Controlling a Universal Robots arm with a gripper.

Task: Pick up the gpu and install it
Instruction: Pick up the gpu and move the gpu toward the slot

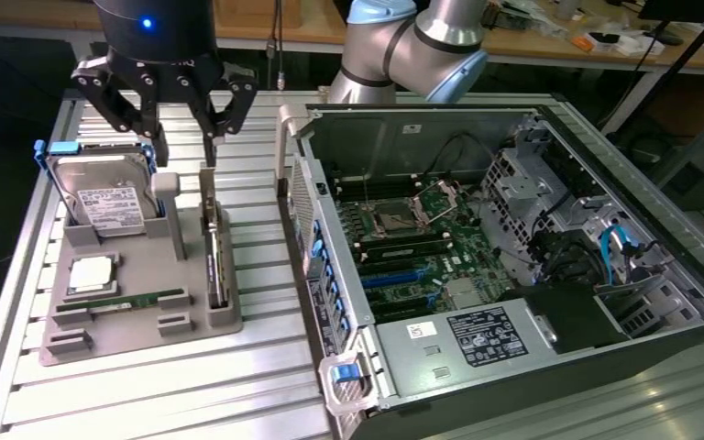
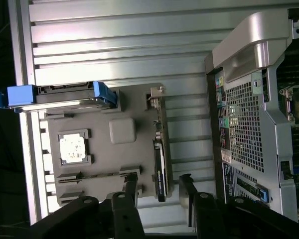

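Observation:
The gpu (image 1: 214,249) is a thin dark card with a silver bracket, standing on edge in a slot on the exterior view's right side of the grey holder (image 1: 144,332). In the wrist view the gpu (image 2: 160,154) runs lengthwise between my two fingertips (image 2: 131,185). My gripper (image 1: 183,151) hangs just above the far end of the card, open, with its fingers apart on either side of it and nothing held. From the wrist, the gripper (image 2: 158,189) looks straight down on the card's top edge.
The holder also carries a hard drive in a blue caddy (image 1: 102,197), a CPU (image 1: 92,273) and a memory stick (image 1: 120,301). An open computer case (image 1: 475,257) with its motherboard lies on the exterior view's right on the slatted aluminium table (image 1: 267,385).

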